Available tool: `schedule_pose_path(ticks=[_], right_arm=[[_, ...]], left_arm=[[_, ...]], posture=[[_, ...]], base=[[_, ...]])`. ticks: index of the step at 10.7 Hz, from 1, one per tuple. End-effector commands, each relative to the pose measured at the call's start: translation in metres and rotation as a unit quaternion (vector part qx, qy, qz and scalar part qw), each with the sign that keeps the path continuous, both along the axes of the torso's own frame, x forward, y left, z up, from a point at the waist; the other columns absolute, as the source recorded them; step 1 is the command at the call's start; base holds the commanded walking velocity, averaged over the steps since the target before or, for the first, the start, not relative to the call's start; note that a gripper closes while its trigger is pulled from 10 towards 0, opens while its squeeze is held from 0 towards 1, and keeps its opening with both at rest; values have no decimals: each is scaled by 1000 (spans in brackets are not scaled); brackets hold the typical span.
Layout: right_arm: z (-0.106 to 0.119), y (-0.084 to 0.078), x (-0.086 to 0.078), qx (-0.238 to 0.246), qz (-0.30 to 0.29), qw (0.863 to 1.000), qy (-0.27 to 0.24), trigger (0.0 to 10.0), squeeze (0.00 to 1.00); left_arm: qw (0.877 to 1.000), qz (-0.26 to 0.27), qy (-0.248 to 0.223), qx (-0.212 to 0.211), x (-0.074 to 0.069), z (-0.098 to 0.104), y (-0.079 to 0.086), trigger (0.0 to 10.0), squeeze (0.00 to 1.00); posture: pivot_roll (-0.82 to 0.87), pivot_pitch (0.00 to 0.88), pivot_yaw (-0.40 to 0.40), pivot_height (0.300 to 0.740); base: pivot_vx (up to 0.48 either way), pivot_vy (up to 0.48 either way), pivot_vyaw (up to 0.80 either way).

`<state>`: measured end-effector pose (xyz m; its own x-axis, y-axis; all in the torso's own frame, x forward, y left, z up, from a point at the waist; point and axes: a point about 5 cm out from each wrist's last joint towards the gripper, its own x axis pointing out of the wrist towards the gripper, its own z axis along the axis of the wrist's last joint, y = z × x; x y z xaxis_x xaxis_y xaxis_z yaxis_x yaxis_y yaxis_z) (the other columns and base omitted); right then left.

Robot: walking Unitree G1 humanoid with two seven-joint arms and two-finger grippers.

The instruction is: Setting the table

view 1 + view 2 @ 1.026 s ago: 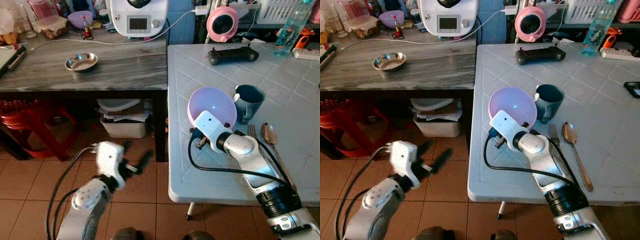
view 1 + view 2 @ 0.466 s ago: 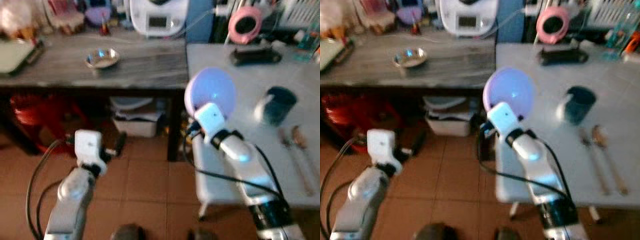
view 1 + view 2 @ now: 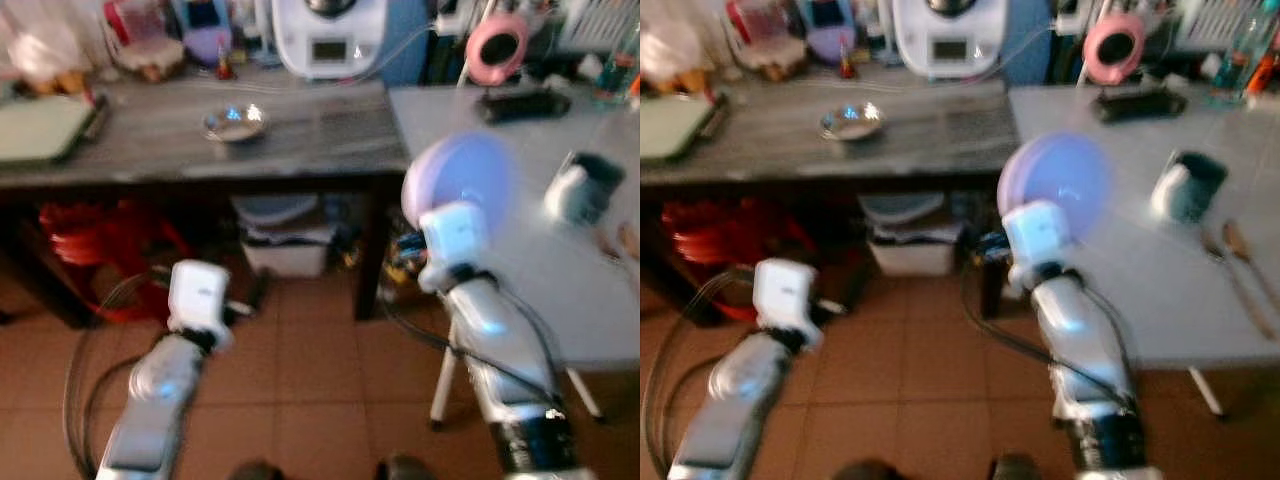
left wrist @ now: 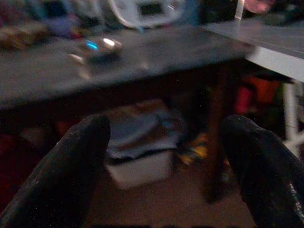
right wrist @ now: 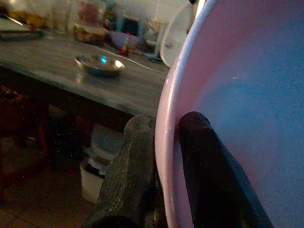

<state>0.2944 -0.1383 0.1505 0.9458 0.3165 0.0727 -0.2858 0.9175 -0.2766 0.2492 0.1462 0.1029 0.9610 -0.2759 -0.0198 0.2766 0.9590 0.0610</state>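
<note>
Lilac plastic is what we see first: a pale purple bowl [image 3: 1058, 180] held up in the air by the right end effector [image 5: 164, 156], tilted nearly on edge with its hollow facing the camera. In the right wrist view one black finger [image 5: 135, 166] lies against the outside of the rim and the other presses the inside, so the rim is pinched between them. In the head views the bowl hangs at the left edge of the white tiled desk [image 3: 1110, 290], partly above the brown tiled floor [image 3: 300, 370].

Our left end effector [image 4: 166, 161] is a little above table height in front of the dark grey desk [image 3: 150, 140]. Its two fingers [image 4: 76, 161] are spread wide apart with nothing between them, and they point toward the shadowed space under that desk, where a pale box [image 4: 142, 164] of stacked things sits.

On the grey desk we make out a small steel bowl [image 3: 234, 122], a white appliance [image 3: 330, 35] with a small display at the back, and a green board [image 3: 40, 125] at the left end. A red stool [image 3: 100, 240] stands beneath it.

On the white desk a dark teal mug [image 3: 1187, 185] stands well apart from the bowl, with a fork [image 3: 1235, 285] and spoon lying nearer the robot. A black controller [image 3: 1140, 102] and a round pink object [image 3: 1113, 42] lie at the far side. Everything is blurred.
</note>
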Motion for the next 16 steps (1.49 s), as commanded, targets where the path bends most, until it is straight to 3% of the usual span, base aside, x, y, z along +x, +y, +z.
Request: schedule_pose_path(ticks=[1, 2, 9, 16], right_arm=[[3, -7, 2, -1, -13, 1000, -5, 2745, 0], [4, -5, 4, 5, -10, 1000, -6, 10000, 0], [-2, -6, 0, -1, -13, 1000, 3, 10000, 0], [2, -1, 1, 2, 10, 1000, -6, 10000, 0]], left_arm=[[1000, -2, -4, 4, 1, 1, -4, 10000, 0], [1000, -4, -6, 7, 2, 3, -4, 10000, 0], [1000, 3, -11, 18, 3, 2, -6, 10000, 0], [1000, 3, -16, 14, 7, 1, -7, 10000, 0]], posture=[[-55, 14, 71, 740], [-53, 13, 70, 740], [-58, 7, 73, 740], [-60, 0, 72, 740]], base=[[0, 480, 0], [0, 420, 0], [437, 55, 0], [480, 0, 631]])
